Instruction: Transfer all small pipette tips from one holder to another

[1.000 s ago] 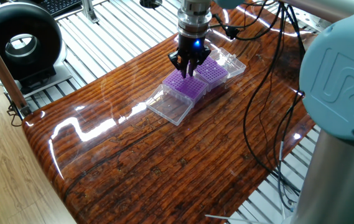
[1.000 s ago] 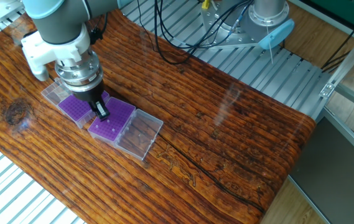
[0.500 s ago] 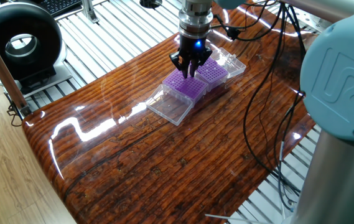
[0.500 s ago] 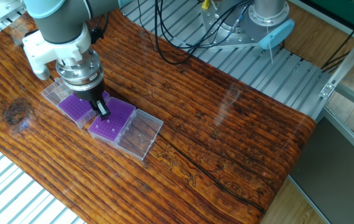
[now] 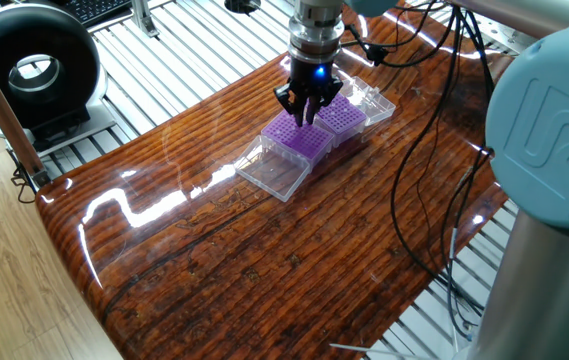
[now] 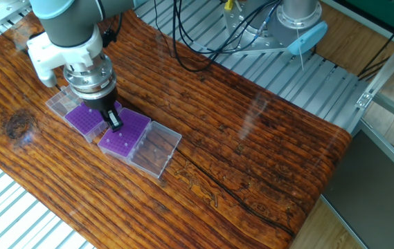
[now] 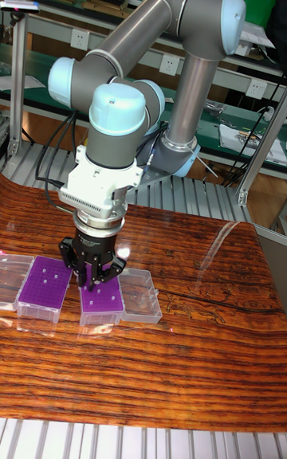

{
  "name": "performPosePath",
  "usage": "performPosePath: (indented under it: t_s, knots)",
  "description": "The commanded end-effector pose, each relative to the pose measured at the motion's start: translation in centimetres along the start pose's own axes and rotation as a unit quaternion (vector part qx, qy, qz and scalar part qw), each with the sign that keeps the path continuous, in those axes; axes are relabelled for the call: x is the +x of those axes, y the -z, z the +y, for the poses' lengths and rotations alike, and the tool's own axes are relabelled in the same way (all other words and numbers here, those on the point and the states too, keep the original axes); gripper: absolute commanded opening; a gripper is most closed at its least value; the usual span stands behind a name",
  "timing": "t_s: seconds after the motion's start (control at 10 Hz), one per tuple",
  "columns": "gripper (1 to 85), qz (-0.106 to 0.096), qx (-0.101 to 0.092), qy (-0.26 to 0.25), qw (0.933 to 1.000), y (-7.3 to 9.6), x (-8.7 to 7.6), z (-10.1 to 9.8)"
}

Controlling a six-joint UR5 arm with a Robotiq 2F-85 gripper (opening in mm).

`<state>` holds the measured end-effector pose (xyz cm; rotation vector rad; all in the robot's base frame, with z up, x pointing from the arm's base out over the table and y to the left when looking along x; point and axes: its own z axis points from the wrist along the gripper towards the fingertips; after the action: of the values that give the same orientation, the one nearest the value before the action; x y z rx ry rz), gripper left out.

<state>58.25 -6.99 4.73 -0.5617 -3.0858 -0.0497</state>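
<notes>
Over the two purple racks in one fixed view, the gripper [image 5: 306, 112] points straight down, its tips hanging between the near rack [image 5: 299, 137] and the far rack [image 5: 342, 114]; the jaws look drawn nearly together, but whether a tip sits between them I cannot tell. Clear lids [image 5: 274, 172] lie folded open on the wooden surface [image 5: 264, 260].

From the other fixed view, the gripper [image 6: 114, 123] sits low at the seam where the left rack [image 6: 84, 118] meets the right rack [image 6: 124, 134]. Small pipette tips [image 6: 122, 142] show as pale specks on the right grid; too small to count.

Across the tall fixed view, the gripper [image 7: 87, 274] hangs just above the racks, and specks mark small pipette tips [image 7: 98, 293] in the right rack [image 7: 100, 301] and a few in the left rack [image 7: 44, 282].

Judging by this, the step is a pick or a placement at a single hole. It calls for a dead-vertical approach, centred on one hole, slow travel, a light squeeze, and a straight lift so neighbouring tips and the rack itself are not dragged
</notes>
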Motion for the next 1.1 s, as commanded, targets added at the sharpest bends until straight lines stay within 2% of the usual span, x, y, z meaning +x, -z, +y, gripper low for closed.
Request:
performPosePath:
  t_s: [0.0, 1.0]
  knots:
    - [25.7, 0.0, -0.001, -0.004, 1.0, 0.09, 0.04, -0.05]
    - [26.7, -0.002, 0.002, -0.017, 0.9998, -0.17, -0.13, 0.14]
